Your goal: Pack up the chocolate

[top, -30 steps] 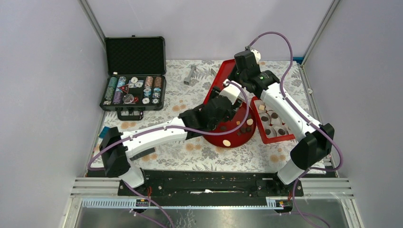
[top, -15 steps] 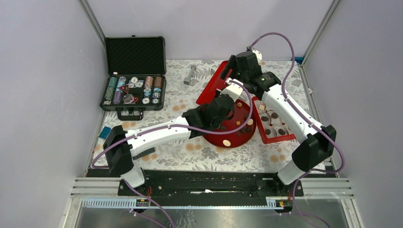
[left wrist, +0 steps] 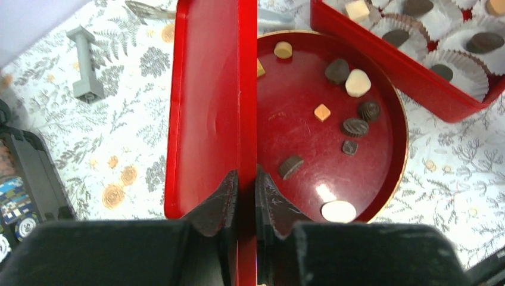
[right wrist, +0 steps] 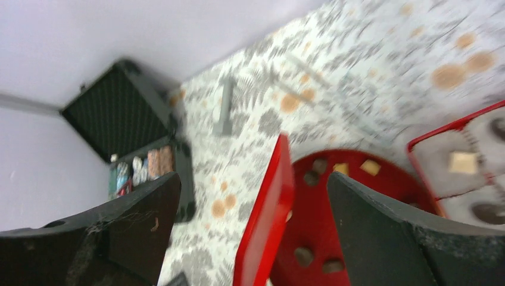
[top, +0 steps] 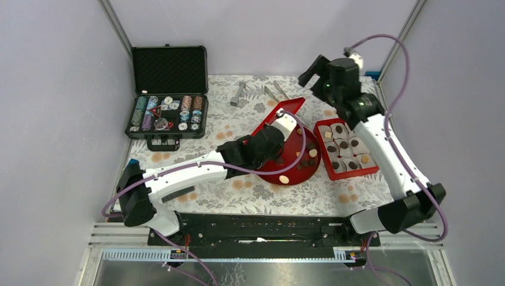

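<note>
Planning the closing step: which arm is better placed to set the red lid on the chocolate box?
Left, probably: the left fingers are shut on the red lid, holding it upright at the round plate's edge. The right fingers are open, empty, raised beyond the box.

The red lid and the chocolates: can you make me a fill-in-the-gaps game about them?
The left gripper is ____ on the red lid, which stands on edge.
The right gripper is ____ and holds nothing.
The loose chocolates lie on a ____ red plate.
In the red box, chocolates sit in white paper ____.
Missing words: shut, open, round, cups.
</note>
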### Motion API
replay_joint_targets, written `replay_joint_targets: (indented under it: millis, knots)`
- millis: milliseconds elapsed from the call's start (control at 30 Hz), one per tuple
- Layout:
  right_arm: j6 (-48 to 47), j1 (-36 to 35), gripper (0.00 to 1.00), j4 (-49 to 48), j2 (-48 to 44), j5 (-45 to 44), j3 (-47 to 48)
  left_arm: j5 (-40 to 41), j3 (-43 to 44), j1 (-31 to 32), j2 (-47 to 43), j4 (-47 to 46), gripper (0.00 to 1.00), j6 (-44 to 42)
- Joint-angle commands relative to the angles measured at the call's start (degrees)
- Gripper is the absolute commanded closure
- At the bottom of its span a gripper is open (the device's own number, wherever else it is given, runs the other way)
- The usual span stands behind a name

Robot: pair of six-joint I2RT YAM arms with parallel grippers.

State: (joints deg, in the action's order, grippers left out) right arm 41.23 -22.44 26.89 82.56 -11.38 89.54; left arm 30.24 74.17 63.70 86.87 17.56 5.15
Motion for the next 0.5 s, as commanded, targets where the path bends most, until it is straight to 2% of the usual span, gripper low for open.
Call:
replay_joint_targets:
  millis: [0,200,267,367,467]
  knots:
    - [-4.21,4.6,0.0,-2.26,-7.19,-6.98,-1.62,-1.95,0.09,-0.38,-5.39,0.34,1.0,1.89]
    - [-12.52,8.79,0.0,0.35,-12.68,-12.18,-7.5,-6.98,3.2,-5.23,-10.69,4.62,1.0,3.39]
    - [-17.2,9.12,0.0,0.89,-12.61,-6.93,-10.68,-9.31,4.63,-7.81,-13.22,5.5,1.0,3.91]
    - [-21.19,9.04,0.0,2.91,-10.24,8.34,-14.75,-13.53,6.92,-12.95,-17.26,5.87,1.0,5.43]
    - [-20.71,5.52,0.0,1.69,-8.78,12.76,-20.49,-15.4,10.4,-17.48,-19.55,7.17,1.0,7.3]
